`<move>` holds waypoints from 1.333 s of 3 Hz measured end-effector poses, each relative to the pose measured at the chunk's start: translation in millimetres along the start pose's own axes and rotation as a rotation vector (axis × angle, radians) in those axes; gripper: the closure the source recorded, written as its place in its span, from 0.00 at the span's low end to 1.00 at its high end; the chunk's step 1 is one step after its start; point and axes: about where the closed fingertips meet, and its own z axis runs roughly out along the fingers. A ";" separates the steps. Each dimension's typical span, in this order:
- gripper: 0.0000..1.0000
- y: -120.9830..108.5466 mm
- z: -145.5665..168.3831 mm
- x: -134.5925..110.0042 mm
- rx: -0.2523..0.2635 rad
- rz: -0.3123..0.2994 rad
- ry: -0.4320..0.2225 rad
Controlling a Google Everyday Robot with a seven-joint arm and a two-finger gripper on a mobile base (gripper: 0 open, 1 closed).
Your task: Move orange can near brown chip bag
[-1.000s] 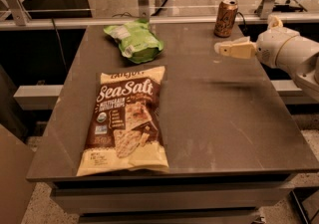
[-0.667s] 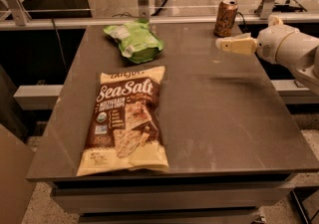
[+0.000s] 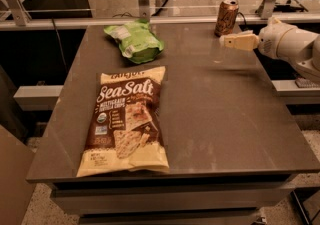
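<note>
Jaws apart or together: cannot tell. Grey rectangular tabletop [image 3: 225,114]. Front left, lying flat, large brown chip bag [image 3: 125,124] with cream ends. Reaching in from right rear, cream gripper [image 3: 226,42]. Rear left, crumpled green bag [image 3: 135,43]. Just behind gripper, upright at rear edge, slim orange-brown metal drink can [image 3: 226,17], well apart from chip bag.

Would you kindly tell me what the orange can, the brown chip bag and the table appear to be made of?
The orange can looks metal: silvery top rim, smooth printed side. The brown chip bag is probably glossy plastic film, crinkled at its edges. The table is a hard, smooth grey slab, perhaps stone or laminate, with a faint sheen. The gripper hovers close beside the can.
</note>
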 end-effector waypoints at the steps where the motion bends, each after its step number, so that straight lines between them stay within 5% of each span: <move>1: 0.00 -15.3 14.7 10.3 -0.028 0.001 0.001; 3: 0.00 -36.3 62.5 7.1 -0.126 -0.055 -0.016; 4: 0.00 -35.3 63.2 8.3 -0.128 -0.054 -0.015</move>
